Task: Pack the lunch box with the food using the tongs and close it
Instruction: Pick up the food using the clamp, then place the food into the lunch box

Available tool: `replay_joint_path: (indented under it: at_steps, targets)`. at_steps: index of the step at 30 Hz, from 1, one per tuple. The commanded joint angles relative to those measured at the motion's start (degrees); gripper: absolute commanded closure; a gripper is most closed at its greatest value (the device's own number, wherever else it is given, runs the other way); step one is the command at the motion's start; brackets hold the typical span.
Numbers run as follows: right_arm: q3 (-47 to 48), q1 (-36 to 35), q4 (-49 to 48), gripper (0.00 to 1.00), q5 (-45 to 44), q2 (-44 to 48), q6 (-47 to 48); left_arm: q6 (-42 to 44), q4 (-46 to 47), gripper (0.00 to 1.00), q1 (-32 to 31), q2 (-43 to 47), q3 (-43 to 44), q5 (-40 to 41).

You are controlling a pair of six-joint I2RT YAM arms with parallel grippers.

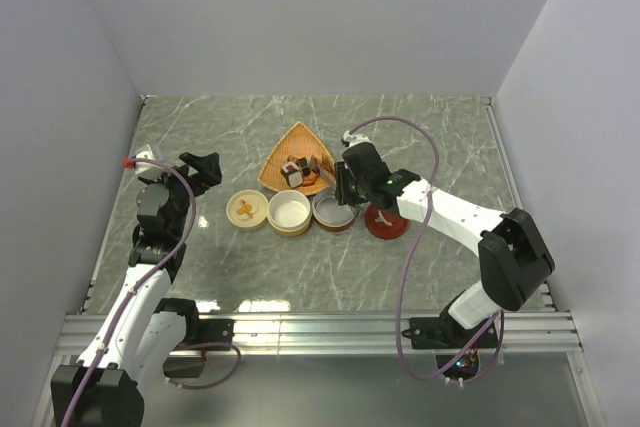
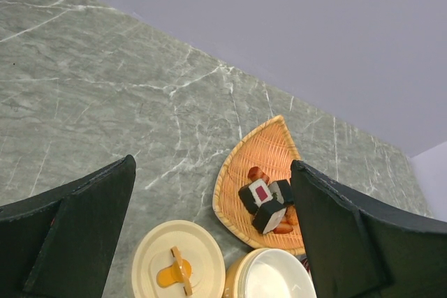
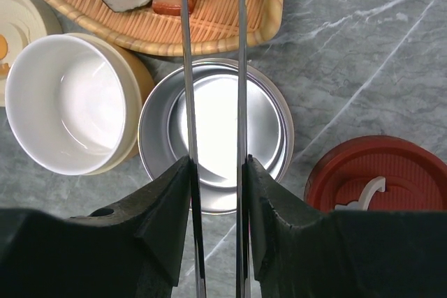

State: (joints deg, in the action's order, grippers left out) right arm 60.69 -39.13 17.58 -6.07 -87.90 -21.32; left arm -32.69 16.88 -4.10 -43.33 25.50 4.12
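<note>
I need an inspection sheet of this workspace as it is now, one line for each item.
Surface: grey marbled table, no spills seen.
Job's things: food in woven basket; tongs over empty steel bowl; white bowl empty; cream lid and red lid off.
Clutter: nothing seen.
Grippers: left gripper open, empty; right gripper shut on tongs.
Cables: purple cables loop along both arms.
Surroundings: plain grey walls.
</note>
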Motion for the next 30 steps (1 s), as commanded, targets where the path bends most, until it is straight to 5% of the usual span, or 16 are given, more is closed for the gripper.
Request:
replay_joint_path:
  at_steps: [1,7,22,30]
  targets:
    - [2.2,-0.4,-1.9,0.82,-2.0,1.6,0.4,-0.9,2.6,0.00,-0.1,0.6,-0.3,-1.0]
    - [3.6,-0.4,-1.8,0.99,-4.0,3.6,1.1,-0.9,2.6,0.00,-0.1,0.8,-0.3,-0.9]
    - [0.6,-1.8,1.0,1.00,-5.6,14.4,0.6,-1.1,3.0,0.00,0.0,0.4,-0.3,-1.3]
    - [-4.1,-7.8,9.9,1.00,-9.2,25.6,-3.0,-1.2,3.0,0.00,-0.1,-0.1,0.0,-2.1]
